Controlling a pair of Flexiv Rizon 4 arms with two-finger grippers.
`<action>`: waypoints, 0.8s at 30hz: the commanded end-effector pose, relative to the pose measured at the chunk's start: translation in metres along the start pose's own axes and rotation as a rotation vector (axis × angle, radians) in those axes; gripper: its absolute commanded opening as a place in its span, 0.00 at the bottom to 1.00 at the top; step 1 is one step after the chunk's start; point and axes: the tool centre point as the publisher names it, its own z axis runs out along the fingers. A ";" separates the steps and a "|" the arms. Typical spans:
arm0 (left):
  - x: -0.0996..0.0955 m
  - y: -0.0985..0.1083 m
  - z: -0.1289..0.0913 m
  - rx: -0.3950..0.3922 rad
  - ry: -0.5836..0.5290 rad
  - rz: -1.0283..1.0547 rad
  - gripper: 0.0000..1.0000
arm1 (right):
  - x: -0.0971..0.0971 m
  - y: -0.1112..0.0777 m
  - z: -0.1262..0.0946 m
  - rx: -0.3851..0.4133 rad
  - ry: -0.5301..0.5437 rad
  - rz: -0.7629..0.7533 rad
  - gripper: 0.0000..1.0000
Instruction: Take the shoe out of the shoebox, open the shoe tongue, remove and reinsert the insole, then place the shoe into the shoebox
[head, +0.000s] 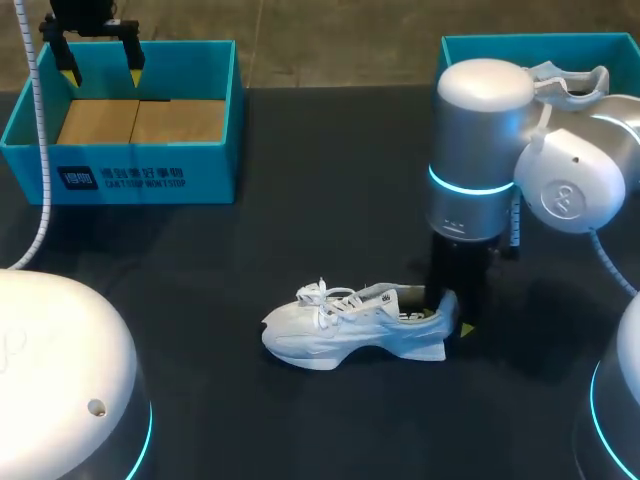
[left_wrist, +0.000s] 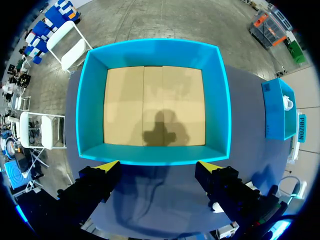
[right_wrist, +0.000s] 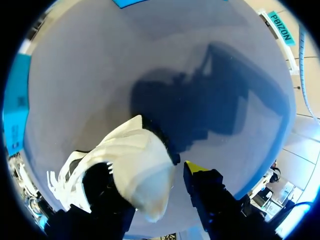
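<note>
White laced shoe (head: 340, 325) — right end effector (right_wrist: 145, 170) apparently spread astride its heel.

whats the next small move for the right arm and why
Probably finish opening the right gripper and lift it away from the heel of the shoe: one of its fingers sits inside the collar, the other just outside the heel, with a small gap showing.

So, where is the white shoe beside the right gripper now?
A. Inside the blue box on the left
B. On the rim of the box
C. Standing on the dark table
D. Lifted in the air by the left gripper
C: the shoe rests on its sole on the table, with the right gripper at its heel, while the box under the left gripper holds no shoe.
</note>
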 end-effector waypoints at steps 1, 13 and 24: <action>0.000 0.000 0.000 0.000 0.001 0.000 1.00 | 0.003 -0.010 -0.005 -0.037 0.000 0.046 0.47; 0.000 0.000 0.000 0.000 0.001 0.000 1.00 | -0.004 -0.011 -0.035 -0.027 0.118 -0.041 1.00; 0.000 0.000 0.000 0.000 0.001 0.000 1.00 | -0.023 0.009 -0.088 -0.055 0.259 -0.335 1.00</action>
